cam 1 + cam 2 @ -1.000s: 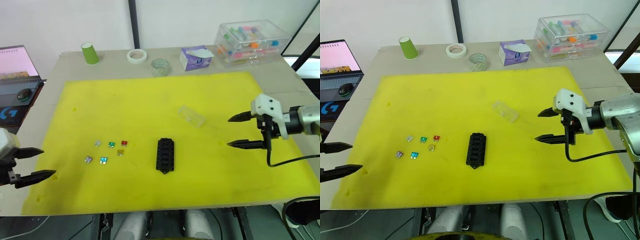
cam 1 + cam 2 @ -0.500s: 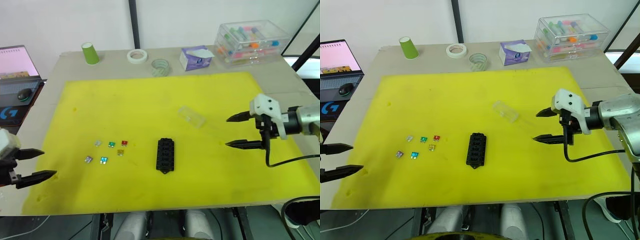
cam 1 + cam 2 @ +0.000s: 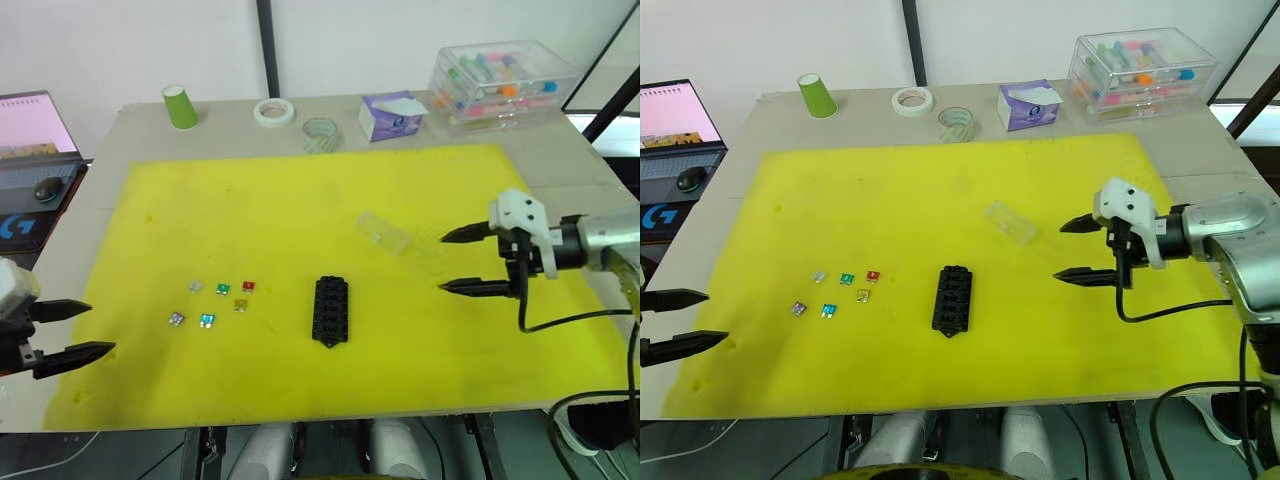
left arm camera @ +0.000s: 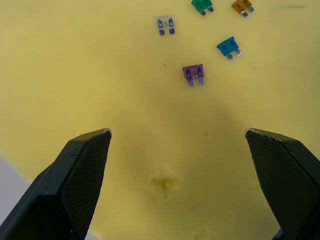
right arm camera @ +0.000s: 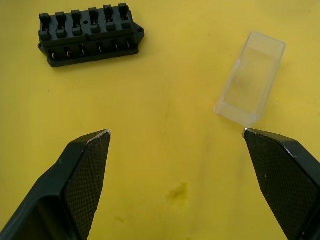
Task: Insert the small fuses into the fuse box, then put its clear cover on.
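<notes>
The right gripper [image 3: 1072, 250], spread wide, has moved left; the clear cover [image 3: 1010, 223] lies just left of it.

Only one mark can be read from here: a pale "G" logo on the dark mat [image 3: 20, 226] at the far left, beneath the laptop [image 3: 33, 125]. Nothing else carries legible writing.

A yellow mat [image 3: 300, 210] covered the table [image 3: 90, 215]; fuses [image 3: 220, 302], fuse box [image 3: 330, 310] and clear cover [image 3: 384, 232] lay on it.
</notes>
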